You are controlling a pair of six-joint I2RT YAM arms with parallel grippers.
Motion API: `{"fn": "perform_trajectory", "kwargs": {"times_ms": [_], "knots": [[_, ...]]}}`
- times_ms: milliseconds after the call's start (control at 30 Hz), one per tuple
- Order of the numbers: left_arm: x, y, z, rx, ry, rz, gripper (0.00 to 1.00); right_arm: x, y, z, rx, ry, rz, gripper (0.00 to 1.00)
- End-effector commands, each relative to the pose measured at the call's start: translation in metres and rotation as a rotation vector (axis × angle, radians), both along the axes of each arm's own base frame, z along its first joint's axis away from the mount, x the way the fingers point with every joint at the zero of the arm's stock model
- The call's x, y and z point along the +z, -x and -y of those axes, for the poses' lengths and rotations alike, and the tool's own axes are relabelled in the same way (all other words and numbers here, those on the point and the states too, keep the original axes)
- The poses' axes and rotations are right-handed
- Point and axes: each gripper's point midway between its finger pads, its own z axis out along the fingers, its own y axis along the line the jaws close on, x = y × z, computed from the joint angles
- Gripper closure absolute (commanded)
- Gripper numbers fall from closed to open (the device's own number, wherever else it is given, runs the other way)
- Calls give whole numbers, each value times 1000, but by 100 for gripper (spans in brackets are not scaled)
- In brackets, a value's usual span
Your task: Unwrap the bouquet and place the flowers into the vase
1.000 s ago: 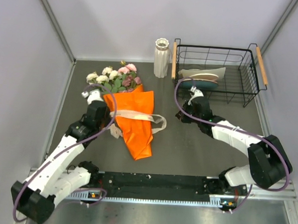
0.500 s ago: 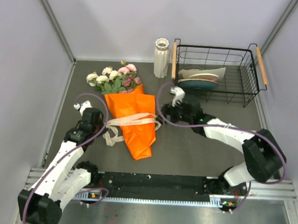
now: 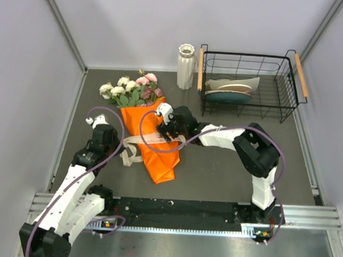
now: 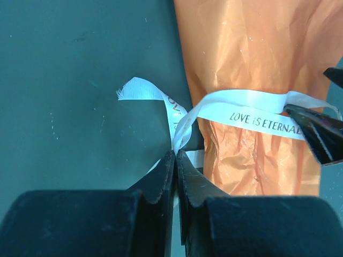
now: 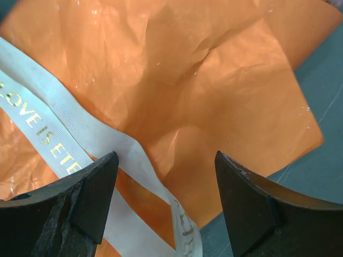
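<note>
Orange paper [image 3: 158,154] wraps the bouquet [image 3: 150,142], which lies flat on the dark table [image 3: 215,171] left of centre, narrow end near me, flowers [image 3: 130,87] fanned out at the far end, white, pink and mauve heads with green leaves

I see a cream ribbon [image 4: 252,110] with gold lettering tied across the middle of the wrap, loose tails trailing off the left side onto the table

Left tool [image 4: 176,155] sits just left of the wrap, fingers pressed nearly together, pinching the ribbon where the tails meet beside the paper edge

Right tool [image 5: 165,158] reaches in from the right over the wrap, fingers spread wide, paper and the ribbon band showing between them; I can't tell if a fingertip touches the ribbon

White ribbed vase [image 3: 185,66] stands upright at the far edge, well apart from the bouquet, just left of a black wire basket [image 3: 247,53] holding plates [image 3: 231,85]
</note>
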Motion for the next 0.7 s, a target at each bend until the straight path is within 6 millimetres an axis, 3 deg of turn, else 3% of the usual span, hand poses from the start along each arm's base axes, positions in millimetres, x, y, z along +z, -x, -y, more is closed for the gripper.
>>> {"fn": "perform_trajectory", "kwargs": {"times_ms": [0, 100, 200, 233, 333, 400, 433, 467, 567, 600, 667], "knots": [[10, -9, 6, -21, 23, 36, 91, 11, -9, -13, 46, 64, 129, 27], [11, -10, 5, -21, 18, 41, 91, 2, -20, -11, -42, 109, 177, 32], [10, -9, -1, 17, 4, 40, 91, 8, -34, -5, -204, 132, 239, 56], [8, -9, -5, 38, -8, 35, 92, 10, -35, -4, -236, 123, 244, 79], [5, -11, -12, 85, -24, 30, 91, 23, -46, 18, -415, 93, 279, 100], [2, -10, -18, 133, -35, 15, 90, 41, -48, 42, -554, 51, 310, 100], [-2, -10, -24, 160, -57, 5, 90, 37, -44, 58, -601, 61, 312, 100], [-5, -9, -28, 189, -62, -3, 88, 59, -41, 65, -642, -1, 321, 100], [-13, -9, -34, 235, -83, -34, 87, 68, -31, 95, -744, -24, 331, 100], [-15, -9, -34, 236, -82, -41, 76, 84, -29, 103, -781, -79, 334, 100], [-16, -13, -28, 206, -72, -45, 63, 85, -23, 129, -857, -74, 352, 100]]}}
